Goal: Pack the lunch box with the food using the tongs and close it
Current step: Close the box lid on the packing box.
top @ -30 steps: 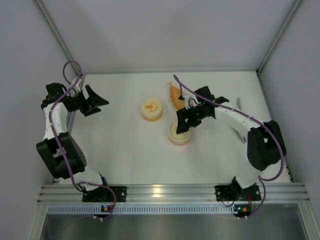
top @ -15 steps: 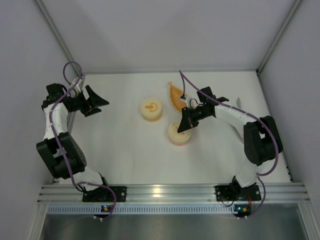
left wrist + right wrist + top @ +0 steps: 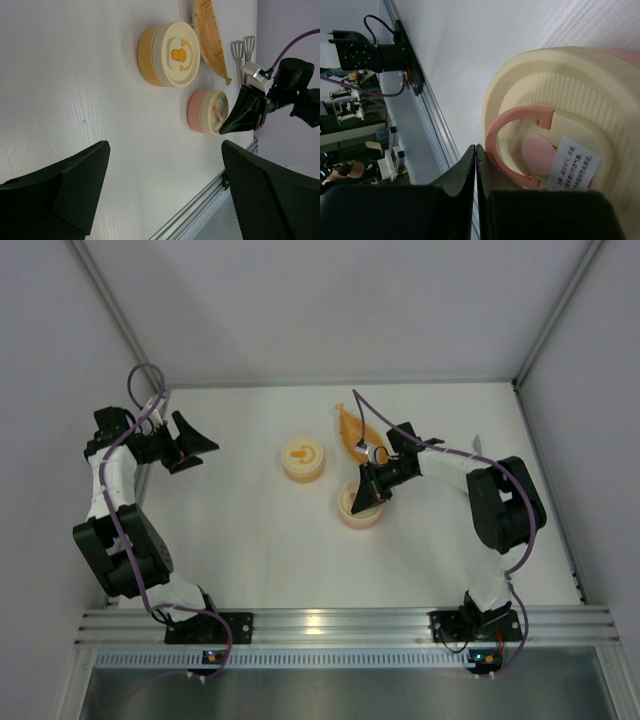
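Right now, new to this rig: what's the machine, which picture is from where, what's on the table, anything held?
Two robot arms, each ending in a two-finger gripper, are bolted to a rail at the near edge of a white table. The wide picture looks down from above and behind them. The other two come from cameras on the wrists. On the table are an orange tub and a pink tub, both lidded, an orange boat-shaped dish, and tongs at the far right. The left gripper hangs open, holding nothing. The right gripper is shut, its tips beside the pink tub's lid handle. Nothing shows between them.
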Motion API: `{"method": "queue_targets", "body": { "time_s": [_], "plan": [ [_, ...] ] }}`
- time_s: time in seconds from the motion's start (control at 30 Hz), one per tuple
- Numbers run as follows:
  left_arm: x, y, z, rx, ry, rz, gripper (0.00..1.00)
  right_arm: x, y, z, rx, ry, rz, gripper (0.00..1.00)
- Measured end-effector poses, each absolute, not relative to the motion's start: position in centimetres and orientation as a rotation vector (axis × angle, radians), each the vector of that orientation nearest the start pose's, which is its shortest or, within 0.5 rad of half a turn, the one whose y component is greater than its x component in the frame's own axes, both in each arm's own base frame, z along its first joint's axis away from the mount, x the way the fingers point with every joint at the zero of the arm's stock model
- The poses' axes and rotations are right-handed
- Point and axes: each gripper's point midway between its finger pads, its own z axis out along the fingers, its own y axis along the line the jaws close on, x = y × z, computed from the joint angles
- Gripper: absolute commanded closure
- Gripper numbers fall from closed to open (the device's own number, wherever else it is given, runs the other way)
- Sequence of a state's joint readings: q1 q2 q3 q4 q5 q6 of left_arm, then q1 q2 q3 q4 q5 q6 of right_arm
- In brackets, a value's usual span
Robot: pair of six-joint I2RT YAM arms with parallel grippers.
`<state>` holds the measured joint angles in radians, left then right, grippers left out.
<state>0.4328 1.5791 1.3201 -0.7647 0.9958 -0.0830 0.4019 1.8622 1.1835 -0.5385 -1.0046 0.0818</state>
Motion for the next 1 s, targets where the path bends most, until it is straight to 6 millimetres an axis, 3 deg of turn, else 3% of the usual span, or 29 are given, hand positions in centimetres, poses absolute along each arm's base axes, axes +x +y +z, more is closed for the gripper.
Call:
{"method": "queue_targets", "body": {
  "time_s": [0.13, 0.3, 0.57, 0.67, 0.7, 0.77, 0.9, 1.0],
  "plan": [
    [36.0, -0.5, 20.5, -0.214, 2.266, -1.062, 0.02, 26.3, 27.2, 8.4, -0.674, 2.575, 1.488, 1.00],
    [36.2, -3.0, 20.0, -0.129, 2.306, -1.044, 0.02, 26.1, 27.1, 7.7, -0.659, 2.594, 1.475, 0.99],
    [37.1, -8.0, 19.3, 0.122, 2.381, -0.870, 0.05, 25.7, 27.2, 8.3, -0.671, 2.579, 1.505, 0.82],
    [38.3, -11.1, 20.0, 0.291, 2.377, -0.740, 0.05, 26.4, 27.5, 10.1, -0.706, 2.532, 1.492, 0.68],
    [38.7, -12.2, 20.1, 0.340, 2.372, -0.707, 0.06, 26.8, 27.6, 11.0, -0.720, 2.506, 1.481, 0.60],
    [39.8, -14.0, 20.3, 0.412, 2.365, -0.652, 0.06, 27.6, 27.8, 13.4, -0.757, 2.432, 1.446, 0.54],
    [42.4, -15.5, 19.1, 0.457, 2.381, -0.559, 0.06, 28.8, 27.8, 18.6, -0.823, 2.271, 1.349, 0.44],
    [44.5, -15.9, 17.5, 0.468, 2.403, -0.540, 0.06, 29.2, 27.1, 20.7, -0.839, 2.206, 1.255, 0.43]
  ]
}}
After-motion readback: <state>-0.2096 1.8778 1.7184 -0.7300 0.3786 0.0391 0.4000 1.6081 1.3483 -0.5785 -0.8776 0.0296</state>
